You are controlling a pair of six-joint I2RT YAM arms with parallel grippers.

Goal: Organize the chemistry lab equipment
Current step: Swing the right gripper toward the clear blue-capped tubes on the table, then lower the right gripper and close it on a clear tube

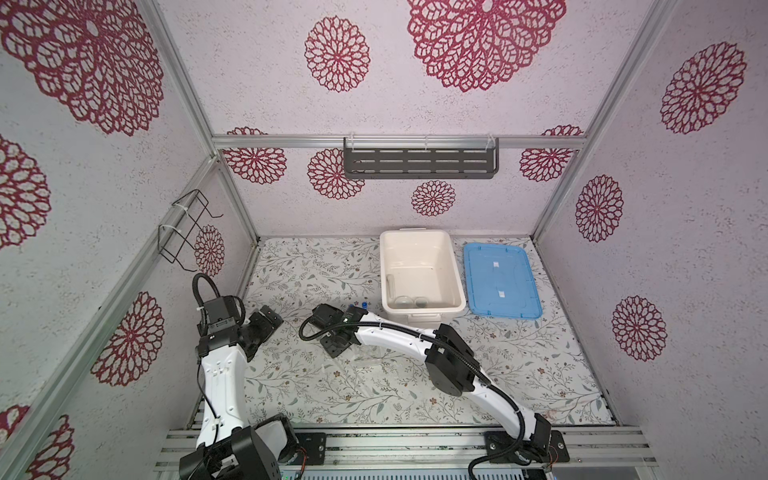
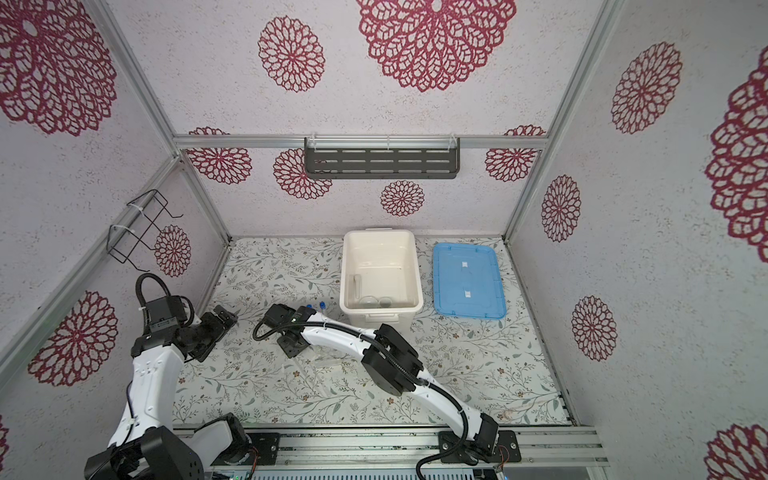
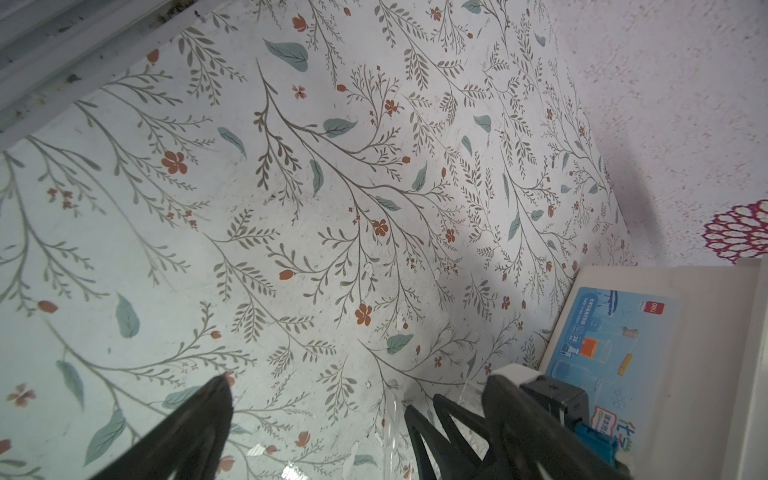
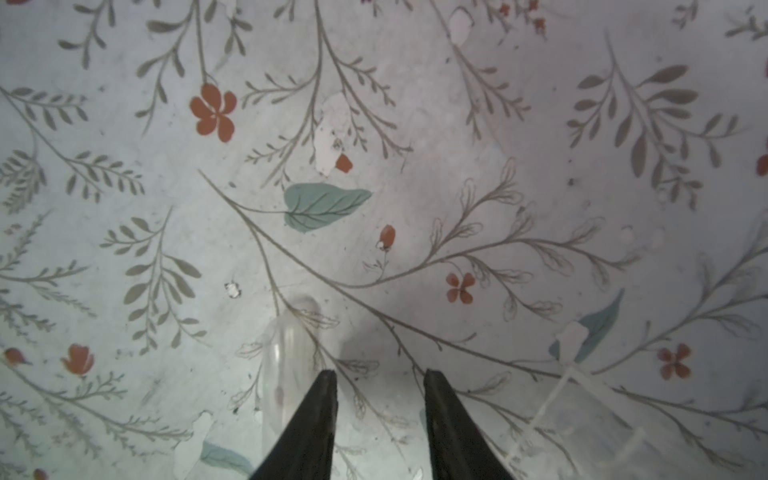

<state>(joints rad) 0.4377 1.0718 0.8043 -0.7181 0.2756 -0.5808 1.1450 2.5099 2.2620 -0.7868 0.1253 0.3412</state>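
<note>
Two blue caps [image 1: 351, 306] [image 1: 364, 304] of slim clear tubes show beside my right wrist in both top views. The clear tube stand [image 1: 370, 354] is faint on the mat under the right forearm. My right gripper [image 1: 337, 348] [image 4: 380, 374] points down at the mat, open, with nothing between its fingers. One clear tube [image 4: 286, 357] lies just outside one finger, and the stand [image 4: 582, 415] is to the other side. Two clear round vessels and a long slim clear thing lie in the tub. My left gripper [image 1: 272, 315] [image 3: 361, 380] is open and empty.
The white tub [image 1: 453, 266] stands at the back middle with its blue lid [image 1: 500, 280] flat on the mat to its right. A dark shelf [image 1: 419, 164] hangs on the back wall and a wire rack [image 1: 183, 232] on the left wall.
</note>
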